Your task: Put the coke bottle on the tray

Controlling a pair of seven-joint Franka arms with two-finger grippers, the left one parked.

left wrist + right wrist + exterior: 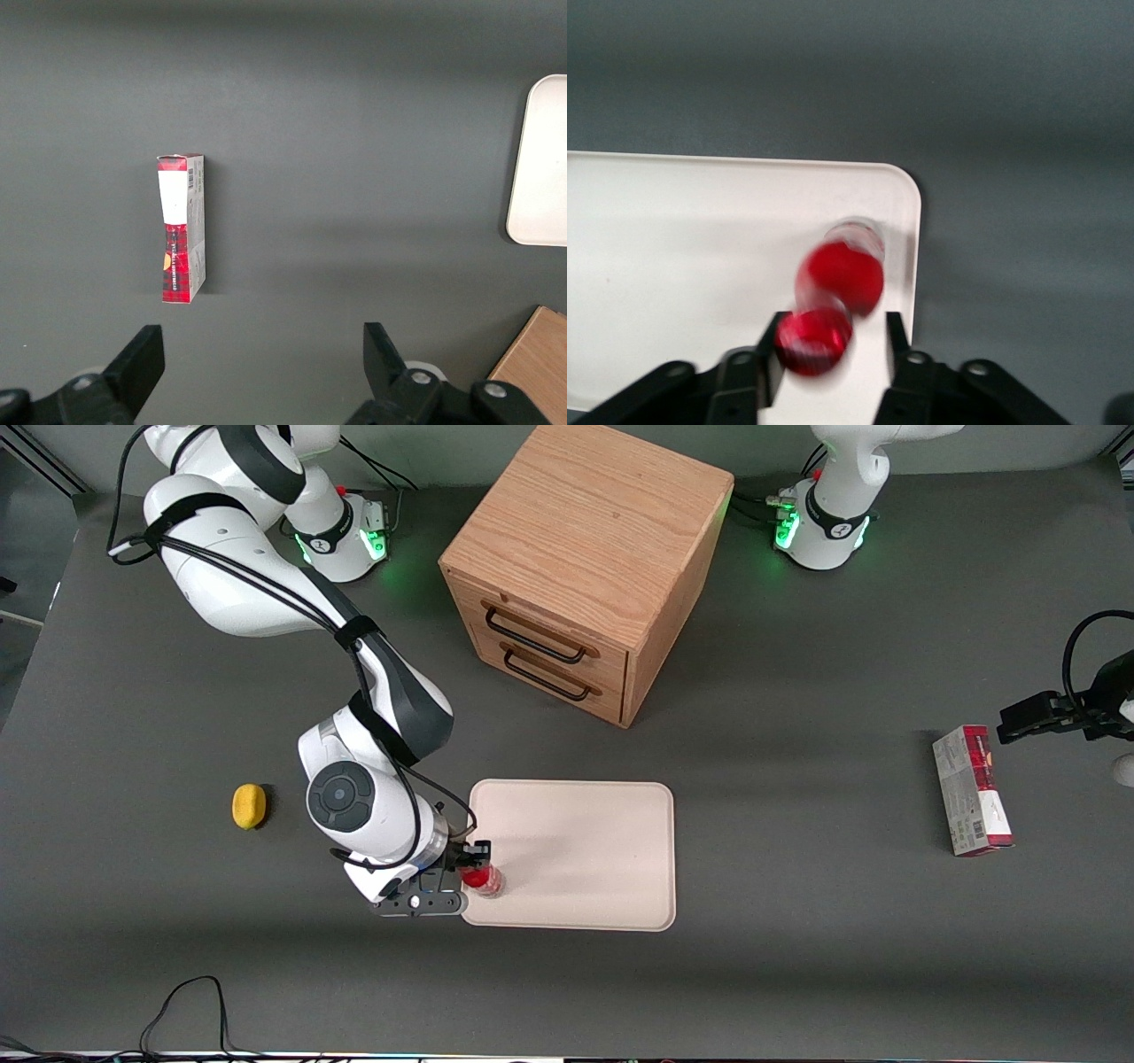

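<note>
The coke bottle [483, 879], small and red with a red cap, is on the cream-white tray [585, 841], at the tray corner nearest the working arm and the front camera. My right gripper [469, 871] is around the bottle's top. In the right wrist view the bottle [842, 274] looks blurred and tilted on the tray [673, 266]. The gripper [833, 345] is open: the cap lies against one finger and a clear gap separates it from the other finger [895, 341].
A wooden two-drawer cabinet [585, 567] stands farther from the front camera than the tray. A yellow lemon [249, 806] lies toward the working arm's end. A red-and-grey carton [972, 790] lies toward the parked arm's end, also in the left wrist view [182, 228].
</note>
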